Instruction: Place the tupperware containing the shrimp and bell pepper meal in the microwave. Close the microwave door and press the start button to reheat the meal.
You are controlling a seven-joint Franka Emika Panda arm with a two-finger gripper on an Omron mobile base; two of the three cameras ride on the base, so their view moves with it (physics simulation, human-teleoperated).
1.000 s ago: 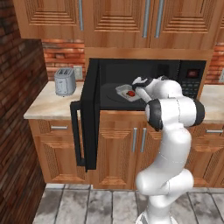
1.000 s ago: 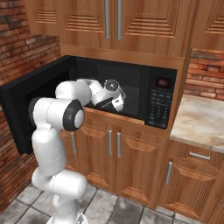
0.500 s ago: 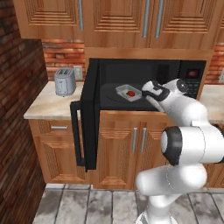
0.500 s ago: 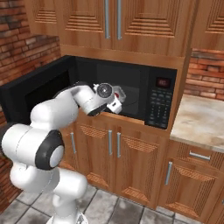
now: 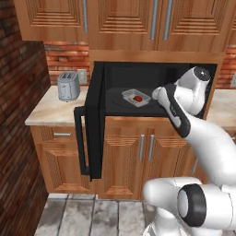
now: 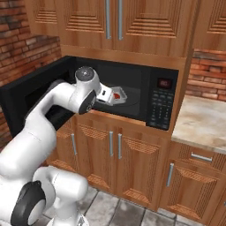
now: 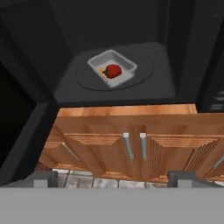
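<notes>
Black and boxy, the microwave (image 5: 152,87) stands with its cavity open, and the tupperware (image 7: 112,68) sits inside on the dark round turntable (image 7: 144,74), well back from the front lip and clear of both side walls. Bare floor of the cavity lies all round the tray. The microwave door (image 5: 94,120) is swung wide to the left of the microwave, its bar handle (image 5: 79,140) out over the lower cabinets (image 5: 138,152). Nothing lies between door and opening except the arm, whose gripper (image 7: 112,181) hangs outside the front lip, jaws spread wide and empty. A silver toaster (image 5: 68,85) stands on the counter left of the door. The tray is translucent grey-white; a red bell pepper (image 7: 113,70) and orange shrimp (image 7: 101,71) lie in it.
</notes>
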